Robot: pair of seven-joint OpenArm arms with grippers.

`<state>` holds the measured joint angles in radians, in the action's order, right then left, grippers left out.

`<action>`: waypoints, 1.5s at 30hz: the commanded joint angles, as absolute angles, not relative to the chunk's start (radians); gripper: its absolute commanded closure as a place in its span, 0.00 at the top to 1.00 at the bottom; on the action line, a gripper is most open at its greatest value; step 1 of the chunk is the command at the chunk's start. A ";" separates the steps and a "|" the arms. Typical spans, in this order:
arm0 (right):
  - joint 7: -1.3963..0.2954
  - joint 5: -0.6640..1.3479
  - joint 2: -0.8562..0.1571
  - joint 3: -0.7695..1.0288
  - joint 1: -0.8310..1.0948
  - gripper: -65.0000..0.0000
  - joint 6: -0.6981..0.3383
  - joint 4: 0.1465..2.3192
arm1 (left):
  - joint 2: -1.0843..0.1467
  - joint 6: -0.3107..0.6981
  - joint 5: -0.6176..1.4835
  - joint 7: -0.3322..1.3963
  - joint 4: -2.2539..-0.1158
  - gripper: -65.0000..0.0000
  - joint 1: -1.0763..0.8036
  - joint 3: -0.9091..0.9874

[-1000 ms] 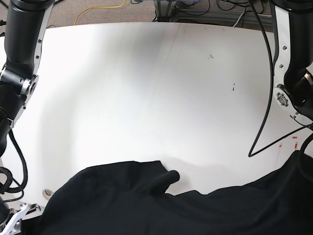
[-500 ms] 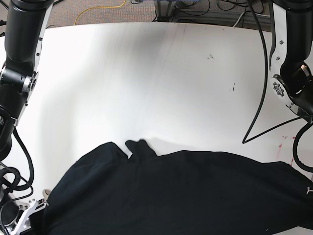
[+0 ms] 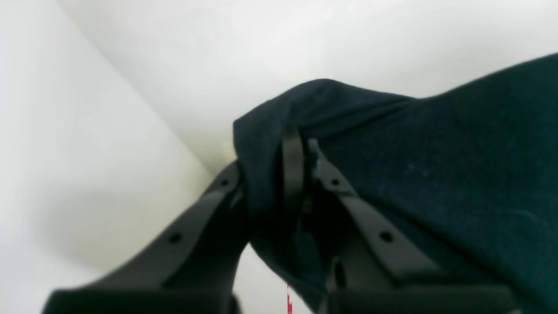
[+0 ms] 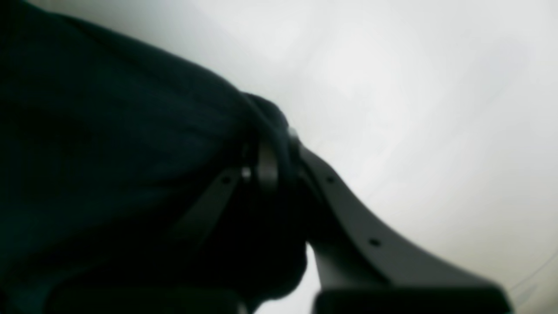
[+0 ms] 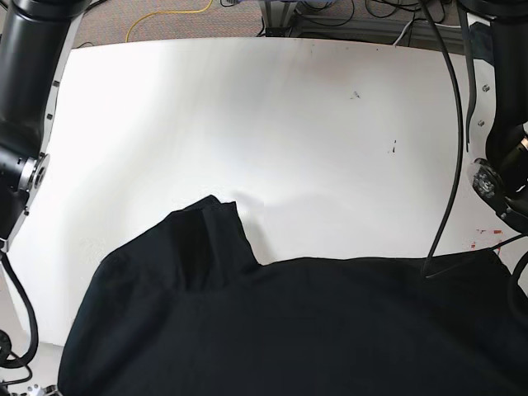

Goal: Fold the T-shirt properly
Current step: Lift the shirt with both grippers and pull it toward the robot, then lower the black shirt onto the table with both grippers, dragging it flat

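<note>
The T-shirt [image 5: 289, 330] is a wide sheet of black cloth filling the lower part of the base view, with a folded flap [image 5: 206, 235] sticking up on its far edge. My left gripper [image 3: 279, 161] is shut on a bunched fold of the T-shirt [image 3: 436, 165], which drapes away to the right. In the blurred right wrist view my right gripper [image 4: 270, 157] is likewise shut on a pinch of the T-shirt [image 4: 109, 152], which spreads off to the left. Neither gripper shows in the base view; only the arms' upper links do.
The white table [image 5: 247, 124] stretches away behind the cloth, with small dark specks [image 5: 355, 95]. A black cable [image 5: 452, 165] hangs along the right arm [image 5: 503, 165]. The other arm [image 5: 25, 82] stands at the left edge. A yellow cord [image 5: 165, 21] lies on the floor beyond.
The black cloth has been pulled farther up the table and spread wider. Its far edge now runs straighter, and the raised flap has shifted left and grown larger. Both arms have moved.
</note>
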<state>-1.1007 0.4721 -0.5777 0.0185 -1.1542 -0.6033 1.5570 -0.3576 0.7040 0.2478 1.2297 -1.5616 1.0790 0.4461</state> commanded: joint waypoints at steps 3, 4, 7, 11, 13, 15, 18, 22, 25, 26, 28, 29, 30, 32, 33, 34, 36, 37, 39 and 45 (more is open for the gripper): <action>-1.082 0.450 -0.599 0.028 -1.219 0.00 -0.593 1.549 | -0.371 0.698 0.237 1.207 -1.564 0.00 1.132 0.444; -1.082 0.450 -0.599 0.028 -1.216 0.00 -0.593 1.557 | -0.369 0.698 0.237 1.207 -1.564 0.00 1.127 0.444; -1.086 0.452 -0.599 0.031 -1.185 0.00 -0.593 1.584 | -0.366 0.698 0.240 1.207 -1.572 0.00 1.095 0.444; -1.092 0.452 -0.599 0.073 -1.113 0.00 -0.593 1.624 | -0.366 0.698 0.242 1.207 -1.573 0.00 1.030 0.444; -1.092 0.452 -0.599 0.117 -1.050 0.00 -0.593 1.652 | -0.364 0.698 0.243 1.207 -1.573 0.00 0.997 0.446; -1.092 0.452 -0.599 0.153 -0.987 0.00 -0.593 1.684 | -0.364 0.698 0.243 1.207 -1.575 0.00 0.960 0.447; -1.092 0.453 -0.599 0.193 -0.900 0.00 -0.593 1.739 | -0.364 0.698 0.245 1.205 -1.587 0.00 0.906 0.450; -1.092 0.479 -0.590 0.272 -0.740 0.00 -0.593 1.817 | -0.363 0.698 0.245 1.205 -1.612 0.00 0.805 0.487; -1.092 0.507 -0.558 0.326 -0.630 0.00 -0.593 1.868 | -0.343 0.698 0.246 1.205 -1.636 0.00 0.723 0.513; -1.092 0.510 -0.550 0.344 -0.598 0.00 -0.593 1.880 | -0.338 0.698 0.246 1.205 -1.646 0.00 0.702 0.521; -1.092 0.516 -0.527 0.400 -0.509 0.00 -0.593 1.916 | -0.331 0.698 0.246 1.205 -1.672 0.00 0.648 0.545; -1.092 0.516 -0.516 0.421 -0.467 0.00 -0.593 1.929 | -0.331 0.698 0.246 1.205 -1.679 0.00 0.616 0.558; -1.092 0.518 -0.501 0.443 -0.423 0.00 -0.593 1.948 | -0.328 0.698 0.248 1.205 -1.690 0.00 0.581 0.570; -1.092 0.518 -0.467 0.469 -0.355 0.00 -0.593 1.979 | -0.328 0.698 0.265 1.205 -1.704 0.00 0.522 0.585; -1.092 0.518 -0.449 0.483 -0.317 0.00 -0.593 1.994 | -0.328 0.698 0.280 1.205 -1.707 0.00 0.490 0.595; -1.090 0.518 -0.437 0.493 -0.291 0.00 -0.593 2.000 | -0.328 0.698 0.294 1.205 -1.709 0.00 0.466 0.601; -1.087 0.518 -0.407 0.519 -0.228 0.00 -0.593 2.005 | -0.329 0.698 0.325 1.205 -1.709 0.00 0.410 0.619; -1.086 0.518 -0.395 0.527 -0.205 0.00 -0.593 2.006 | -0.329 0.698 0.337 1.205 -1.709 0.00 0.389 0.627; -1.084 0.518 -0.361 0.552 -0.143 0.00 -0.593 2.009 | -0.329 0.698 0.360 1.205 -1.712 0.00 0.334 0.642; -1.079 0.518 -0.286 0.647 0.028 0.00 -0.639 2.012 | -0.329 0.698 0.403 1.204 -1.718 0.00 0.162 0.711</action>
